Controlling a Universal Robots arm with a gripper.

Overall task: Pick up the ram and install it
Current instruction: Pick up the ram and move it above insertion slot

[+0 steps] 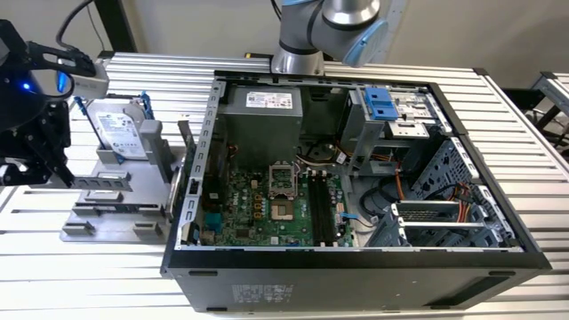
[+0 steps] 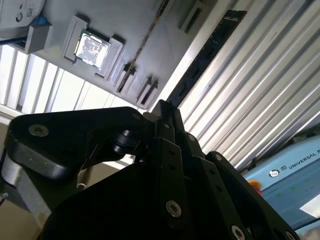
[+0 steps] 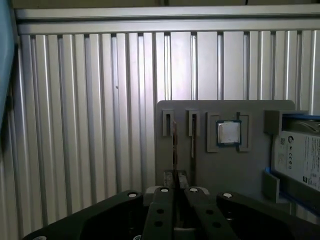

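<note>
In the second wrist view the gripper (image 2: 165, 107) has its fingers pinched shut on the ram (image 2: 210, 55), a dark stick on edge along the slotted side of the gray holder tray (image 2: 107, 17); lifting well, I judge, means a straight, level pull without twisting.

A: We see the table (image 1: 520, 127) as ribbed bare metal, bright and smooth.
B: Agreed; the tray (image 3: 240, 172) looks to us like matt grey plastic (its chip (image 3: 228, 133) has a shiny metal lid), and the gripper (image 3: 175, 191) is matt black with bright screw heads.
</note>
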